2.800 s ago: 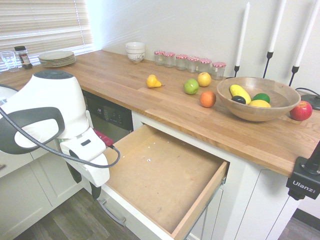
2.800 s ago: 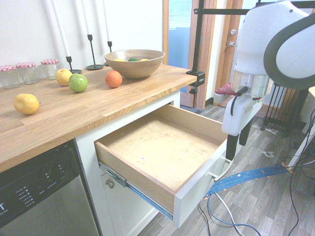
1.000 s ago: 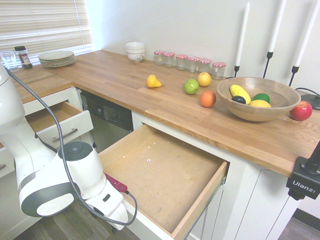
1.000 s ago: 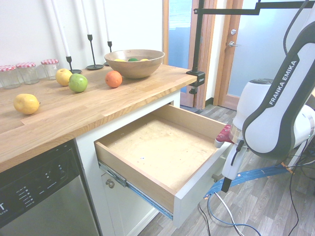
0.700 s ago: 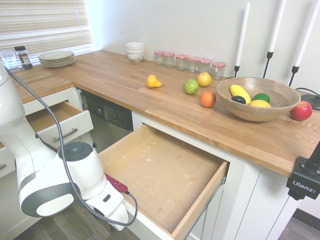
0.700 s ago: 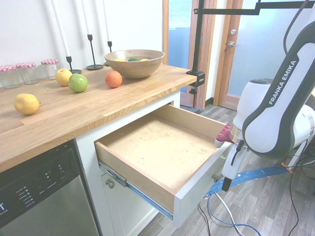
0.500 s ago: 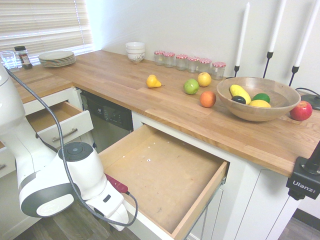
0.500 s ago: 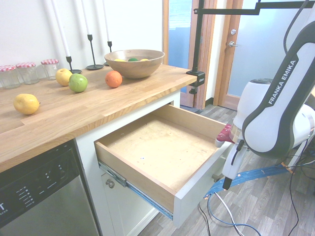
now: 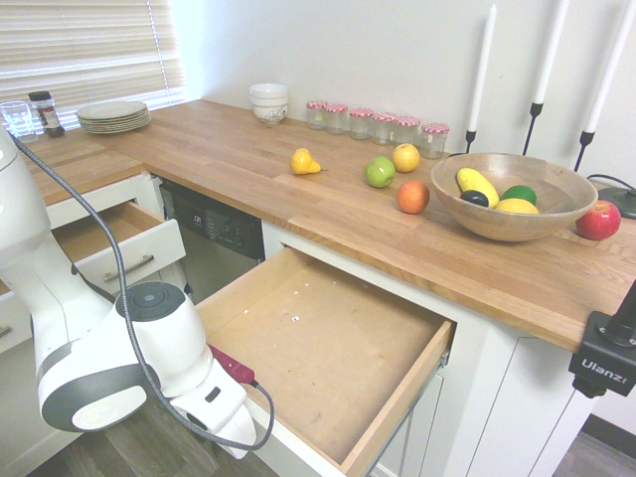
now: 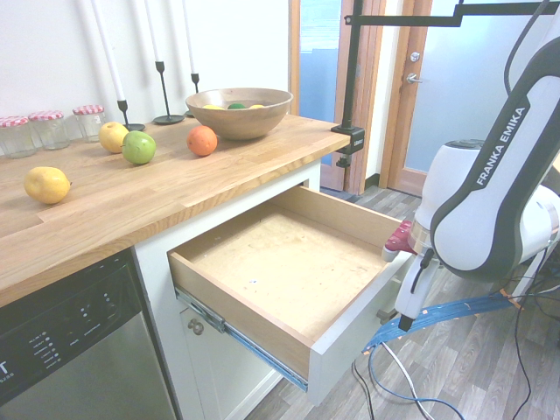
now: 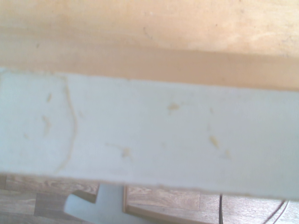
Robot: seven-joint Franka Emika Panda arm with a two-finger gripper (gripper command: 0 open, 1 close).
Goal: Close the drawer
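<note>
The drawer (image 10: 297,262), rigid and free-sliding on rails, is best pushed at its white front, beside which the gripper (image 10: 406,322) hangs; whether its fingers are apart cannot be told.

Drawer (image 10: 289,262) juts out below the countertop (image 10: 131,206).

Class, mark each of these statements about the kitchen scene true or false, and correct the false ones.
1. The drawer stands pulled out. True.
2. The drawer holds cutlery. False: only its bare wooden bottom shows.
3. The orange lies inside the wooden bowl. False: it sits on the countertop beside the bowl.
4. The gripper hangs in front of the drawer's white front. True.
5. The smaller drawer is shut. False: it is open too.
</note>
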